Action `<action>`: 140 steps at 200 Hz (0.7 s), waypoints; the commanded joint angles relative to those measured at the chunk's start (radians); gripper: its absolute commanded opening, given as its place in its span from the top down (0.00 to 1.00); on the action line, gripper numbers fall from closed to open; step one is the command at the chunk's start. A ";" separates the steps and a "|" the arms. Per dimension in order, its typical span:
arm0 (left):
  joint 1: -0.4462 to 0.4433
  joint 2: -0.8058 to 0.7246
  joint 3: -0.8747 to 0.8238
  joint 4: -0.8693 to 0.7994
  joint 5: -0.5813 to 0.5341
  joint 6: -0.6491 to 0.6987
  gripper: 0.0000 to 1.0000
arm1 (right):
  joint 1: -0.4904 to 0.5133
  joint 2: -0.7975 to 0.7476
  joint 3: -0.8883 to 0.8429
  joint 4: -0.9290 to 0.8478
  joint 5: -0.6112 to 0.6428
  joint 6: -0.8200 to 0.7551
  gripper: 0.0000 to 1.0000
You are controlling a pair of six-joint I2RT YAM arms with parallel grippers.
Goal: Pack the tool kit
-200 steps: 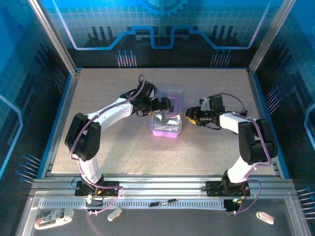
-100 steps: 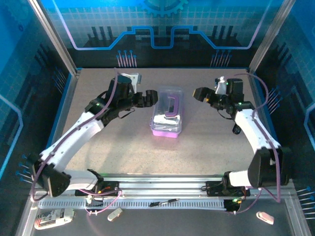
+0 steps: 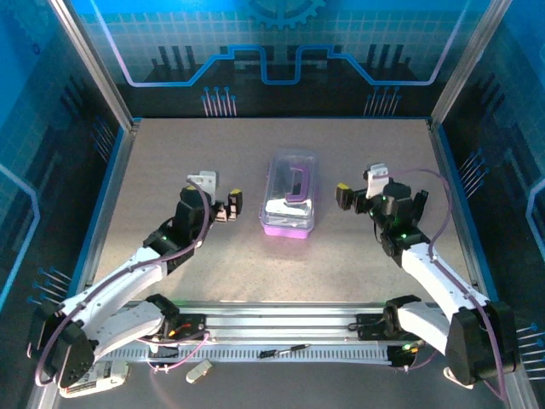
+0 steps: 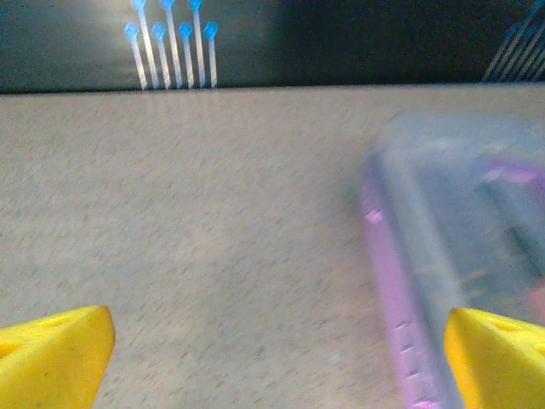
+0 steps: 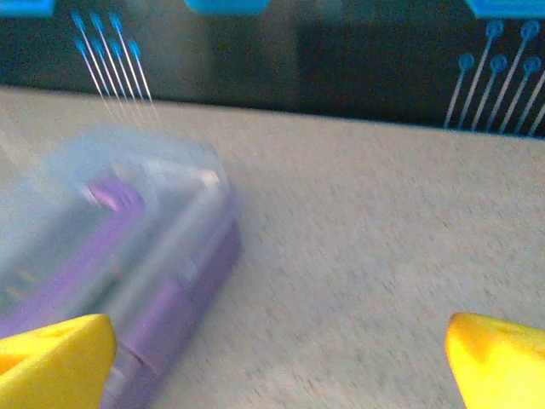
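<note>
The tool kit case [image 3: 289, 198] lies at the middle of the surface [image 3: 358, 273]. The left fingers [image 3: 235, 204] stand just left of it and the right fingers [image 3: 343, 198] just right, both apart from it. A screwdriver [image 3: 285, 349] lies on the near ledge [image 3: 341, 379], between the arm bases.

Both arms were built of white, rounded shells joined by black cylindrical joints. A thin purple cable [image 3: 445, 204] ran loosely along the right arm [image 3: 434, 277], and a matching one followed the left arm [image 3: 128, 285]. Each arm rose from a black base [image 3: 183, 324] with a small green light beside it. The left hand [image 3: 232, 206] and right hand [image 3: 351, 198] were black, each with a white housing behind it and blunt, wedge-shaped yellow fingertips [image 4: 51, 354].
</note>
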 commanded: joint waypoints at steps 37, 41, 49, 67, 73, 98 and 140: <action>0.148 0.073 -0.257 0.543 0.071 0.200 0.01 | -0.010 0.076 -0.084 0.213 0.106 -0.243 0.00; 0.152 0.085 -0.253 0.545 0.064 0.209 0.01 | -0.014 0.090 -0.092 0.231 0.093 -0.244 0.00; 0.162 0.107 -0.246 0.541 0.080 0.251 0.01 | -0.025 0.111 -0.100 0.258 0.060 -0.247 0.00; 0.192 0.182 -0.241 0.586 0.073 0.308 0.01 | -0.053 0.166 -0.123 0.345 -0.021 -0.249 0.00; 0.210 0.210 -0.251 0.627 0.057 0.291 0.01 | -0.061 0.189 -0.133 0.391 -0.033 -0.238 0.00; 0.262 0.327 -0.295 0.811 0.054 0.275 0.01 | -0.082 0.267 -0.169 0.531 -0.038 -0.177 0.00; 0.350 0.487 -0.307 1.000 0.133 0.266 0.01 | -0.112 0.462 -0.258 0.862 -0.043 -0.142 0.00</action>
